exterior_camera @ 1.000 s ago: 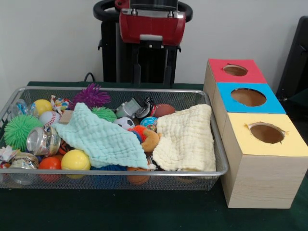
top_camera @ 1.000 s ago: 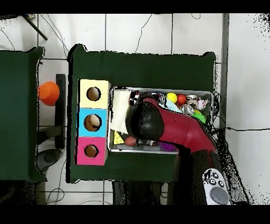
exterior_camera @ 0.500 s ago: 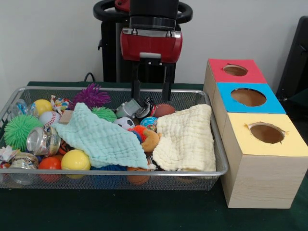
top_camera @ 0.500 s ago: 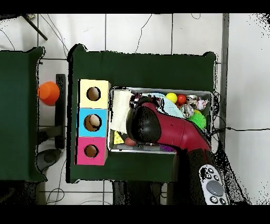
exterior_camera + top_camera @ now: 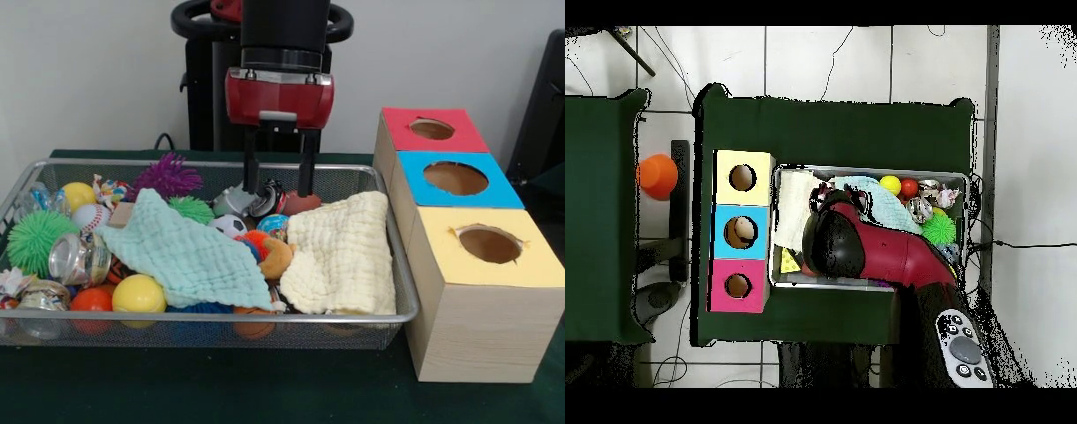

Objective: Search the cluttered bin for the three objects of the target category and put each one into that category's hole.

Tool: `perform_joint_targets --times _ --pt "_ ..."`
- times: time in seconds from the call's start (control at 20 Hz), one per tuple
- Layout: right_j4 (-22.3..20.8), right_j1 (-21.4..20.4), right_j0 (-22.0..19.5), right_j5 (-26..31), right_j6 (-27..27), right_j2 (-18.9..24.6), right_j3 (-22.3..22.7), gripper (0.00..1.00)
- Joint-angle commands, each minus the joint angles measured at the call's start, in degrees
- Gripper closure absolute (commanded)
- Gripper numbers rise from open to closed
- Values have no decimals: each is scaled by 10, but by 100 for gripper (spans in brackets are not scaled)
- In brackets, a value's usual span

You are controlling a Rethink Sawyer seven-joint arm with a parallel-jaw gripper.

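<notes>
wall (image 5: 88, 71): plain white | floor (image 5: 825, 60): white tiles, cables | table (image 5: 835, 125): dark green

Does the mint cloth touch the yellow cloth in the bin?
Apart. The front view shows the mint cloth and the yellow cloth with a gap between them, where an orange toy and small balls lie.

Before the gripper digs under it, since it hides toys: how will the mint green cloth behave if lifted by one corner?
The mint green cloth drapes over the toys beneath, so it is probably floppy and would hang and trail. It looks thin and crinkled, likely light. Lifting may nudge the yellow ball at its edge, which could roll.
</notes>
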Motion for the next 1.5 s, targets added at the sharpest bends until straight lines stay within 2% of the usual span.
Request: perform_joint_targets --times 0.05,0.5,0.75,1.5 --pt "-45 20 -23 -74 75 44 41 0" --pt "-77 40 -29 -163 93 42 50 0" --pt "-85 45 -33 -182 97 43 54 0" --pt "-65 106 -10 -235 117 20 43 0"
